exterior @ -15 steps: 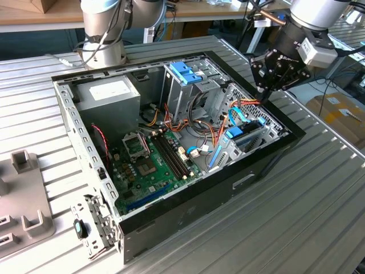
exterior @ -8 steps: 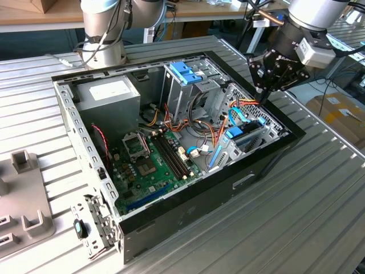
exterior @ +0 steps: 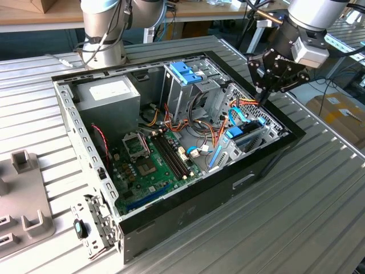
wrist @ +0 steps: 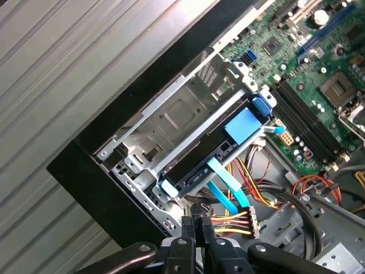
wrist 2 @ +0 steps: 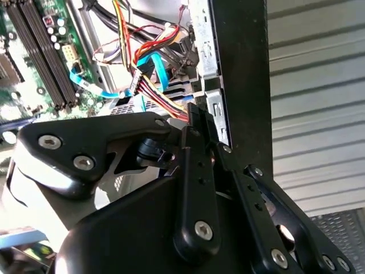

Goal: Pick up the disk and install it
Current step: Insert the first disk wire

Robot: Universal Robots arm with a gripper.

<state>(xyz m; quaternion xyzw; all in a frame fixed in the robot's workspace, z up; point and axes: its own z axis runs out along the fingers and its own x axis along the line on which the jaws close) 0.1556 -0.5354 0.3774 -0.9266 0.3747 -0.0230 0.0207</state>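
Over the far corner of the open computer case, your tool hangs with its fingers pinched together, gripping some coloured wires. You can see the disk sitting in its bay beside the case wall, blue frame outward, cables just beside.

The exterior view is looking down at an angle from a distance, taking in the whole open computer case on the ribbed table. Both wrist views are riding close behind the gripper, looking past its linkage into the case's drive-bay corner. All three are sharing the coloured cable bundle and motherboard.
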